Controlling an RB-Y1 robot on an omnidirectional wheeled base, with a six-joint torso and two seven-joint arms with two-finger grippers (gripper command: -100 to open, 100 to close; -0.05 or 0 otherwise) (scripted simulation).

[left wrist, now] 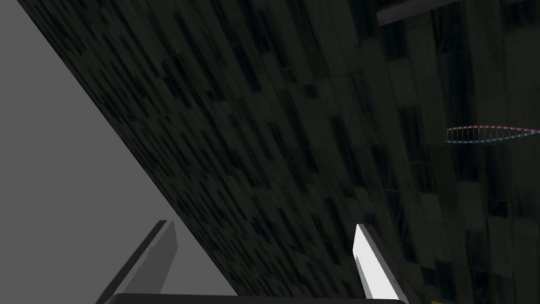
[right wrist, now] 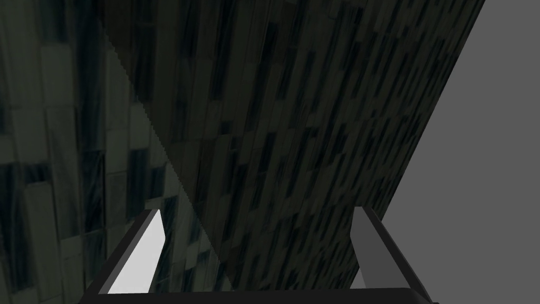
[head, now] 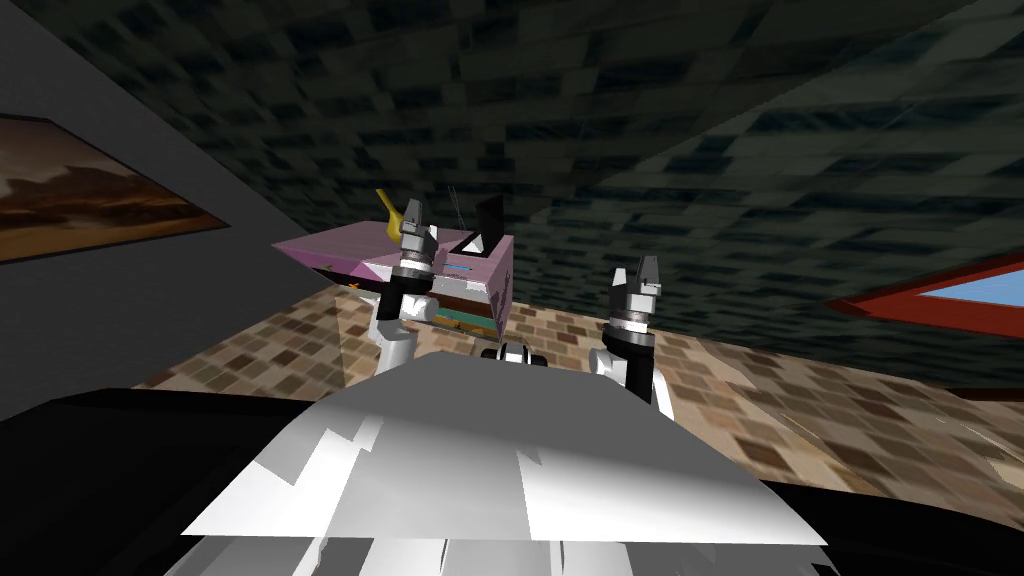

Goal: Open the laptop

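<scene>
Desk (head: 345, 248) pale pink; laptop (head: 489, 217) black; floor (head: 780, 400) brown tiles (tan and dark squares); wall (head: 620, 110) dark mottled bricks.

Left gripper (left wrist: 262, 224): two fingers (left wrist: 372, 264) rise from the dark body block (left wrist: 253, 299) and stand well apart, gripping nothing. One finger is lit bright, the other sits in shade. Beyond them is a dark wall (left wrist: 295, 132) of narrow mottled bricks, running on a slant. A plain grey surface (left wrist: 63, 158) meets it along a straight edge on the shaded finger's side. On the lit finger's side, a thin curved strand (left wrist: 490, 132) with red and blue dots shows against the wall. Can't tell what it is.
</scene>
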